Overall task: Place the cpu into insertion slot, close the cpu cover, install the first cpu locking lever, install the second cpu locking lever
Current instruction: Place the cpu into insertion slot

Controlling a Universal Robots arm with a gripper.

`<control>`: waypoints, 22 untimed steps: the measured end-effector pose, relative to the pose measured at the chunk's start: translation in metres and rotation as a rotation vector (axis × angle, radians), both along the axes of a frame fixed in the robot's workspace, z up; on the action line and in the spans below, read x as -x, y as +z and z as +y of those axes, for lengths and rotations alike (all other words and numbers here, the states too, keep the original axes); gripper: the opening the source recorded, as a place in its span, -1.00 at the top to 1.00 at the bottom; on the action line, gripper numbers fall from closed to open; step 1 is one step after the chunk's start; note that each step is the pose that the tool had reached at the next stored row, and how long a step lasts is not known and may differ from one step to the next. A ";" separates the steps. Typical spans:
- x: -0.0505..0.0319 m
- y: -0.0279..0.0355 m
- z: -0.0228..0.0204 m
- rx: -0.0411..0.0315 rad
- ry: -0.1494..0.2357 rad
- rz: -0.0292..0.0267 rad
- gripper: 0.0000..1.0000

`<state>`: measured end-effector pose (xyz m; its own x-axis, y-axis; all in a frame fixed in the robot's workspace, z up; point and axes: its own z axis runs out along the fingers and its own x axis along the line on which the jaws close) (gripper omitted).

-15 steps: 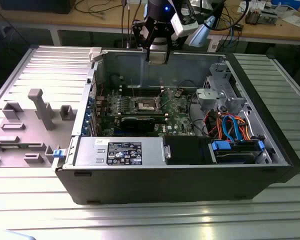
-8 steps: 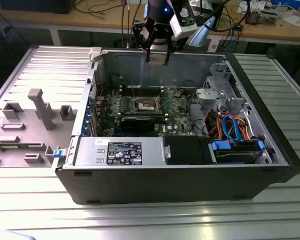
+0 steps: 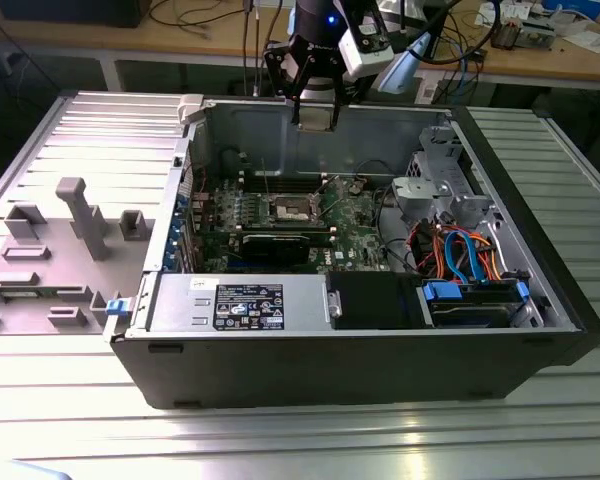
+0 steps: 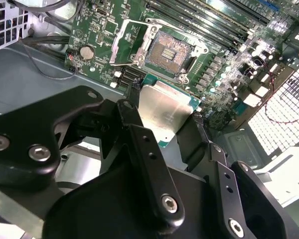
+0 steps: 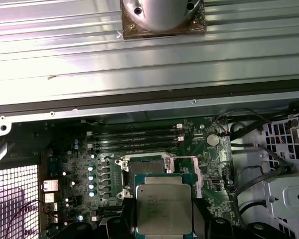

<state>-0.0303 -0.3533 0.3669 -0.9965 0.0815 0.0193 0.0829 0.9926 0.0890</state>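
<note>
Table (image 3: 540,440): ribbed metal surface that carried the whole set-up.
Computer case (image 3: 330,370): black tower lying on its side, open side up.
Grey panel (image 3: 70,240): lay flat on the table just beside the case, on the exterior view's left, with moulded grey posts standing on it.
Arm (image 3: 325,30): reached in from the far side of the case, wrist pointed down over the case's far wall. It was well above the board and touched no part of the case.
Motherboard (image 3: 355,215): green, flat on the case floor; seen from above in both wrist views (image 4: 229,74) (image 5: 84,164).
Gripper (image 3: 315,118): hung below the wrist at about the height of the far wall's top edge. The black fingers (image 4: 132,114) were drawn in only as far as the chip's width and pressed on two opposite edges of the chip; also seen in the first wrist view (image 5: 163,224).
Insertion slot (image 3: 290,208): uncovered, dark centre exposed, nothing seated in it (image 4: 169,50) (image 5: 145,167).
Cpu cover (image 4: 119,44): silvery frame swung off the slot and lying at its side.
Cpu (image 3: 315,112): clamped between the fingers, silver top toward the wrist cameras (image 4: 164,112) (image 5: 163,204). It was held in the air above the board, apart from the slot.
Coin battery (image 4: 86,52): on the board near the slot.
</note>
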 end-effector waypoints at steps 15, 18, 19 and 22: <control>0.0000 -0.0007 0.0000 0.0014 -0.113 0.0001 -0.08; 0.0000 -0.0007 0.0000 0.0014 -0.114 0.0000 -0.08; 0.0000 -0.0007 0.0000 0.0014 -0.114 0.0000 -0.08; 0.0000 -0.0011 0.0000 0.0031 -0.130 -0.0001 -0.08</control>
<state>-0.0303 -0.3533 0.3658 -0.9774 0.2105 0.0188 0.2113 0.9736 0.0859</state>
